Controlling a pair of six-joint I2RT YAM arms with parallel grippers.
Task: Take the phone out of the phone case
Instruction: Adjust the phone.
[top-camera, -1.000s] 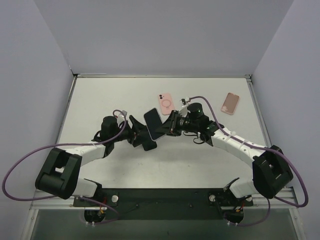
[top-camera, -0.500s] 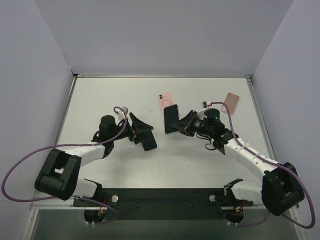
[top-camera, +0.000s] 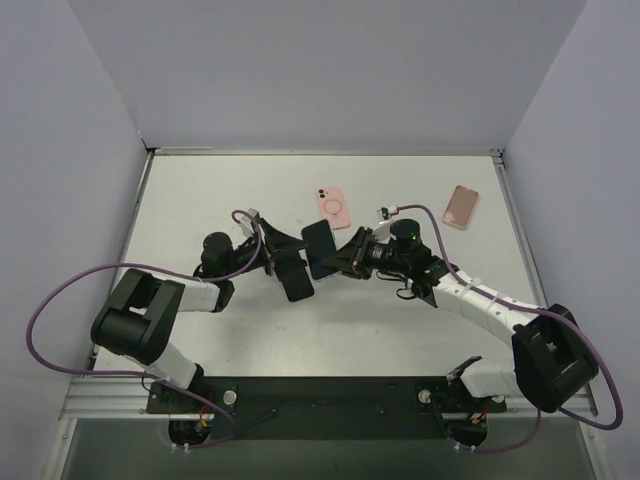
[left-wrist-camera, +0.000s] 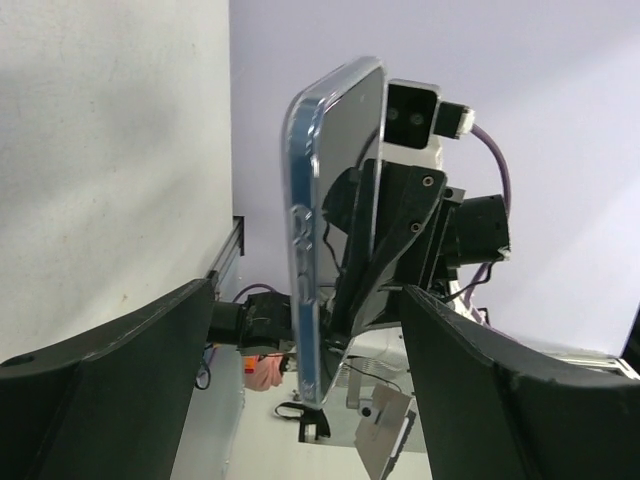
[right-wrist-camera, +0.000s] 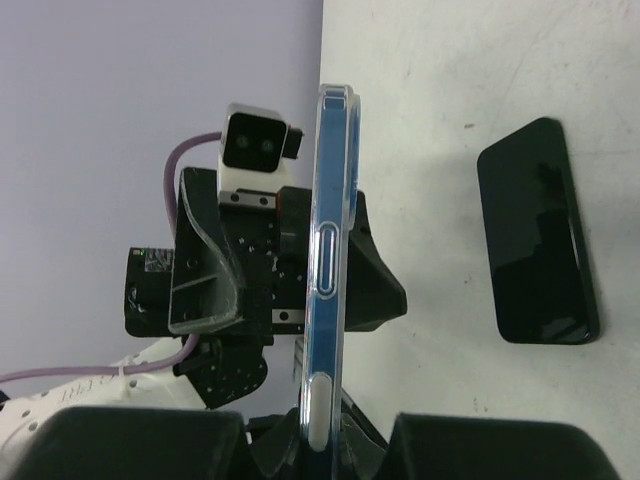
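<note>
A dark phone in a clear case (top-camera: 320, 249) is held level, screen up, above the table by my right gripper (top-camera: 339, 258), which is shut on its lower end. In the right wrist view the case's edge (right-wrist-camera: 328, 250) extends from my shut right gripper (right-wrist-camera: 322, 440). My left gripper (top-camera: 291, 258) is open and faces it. In the left wrist view the phone in the clear case (left-wrist-camera: 318, 250) is between the wide-apart fingers (left-wrist-camera: 110, 390) of my left gripper (left-wrist-camera: 305, 330), touching neither.
A bare black phone (top-camera: 296, 283) lies flat on the table under the left gripper; it also shows in the right wrist view (right-wrist-camera: 538, 232). A pink case with a ring (top-camera: 332, 205) lies behind. Another pink case (top-camera: 460, 207) lies at the back right.
My right gripper carried the cased phone off to the right, then brought it back left to the open left gripper. The left arm rose a little.
</note>
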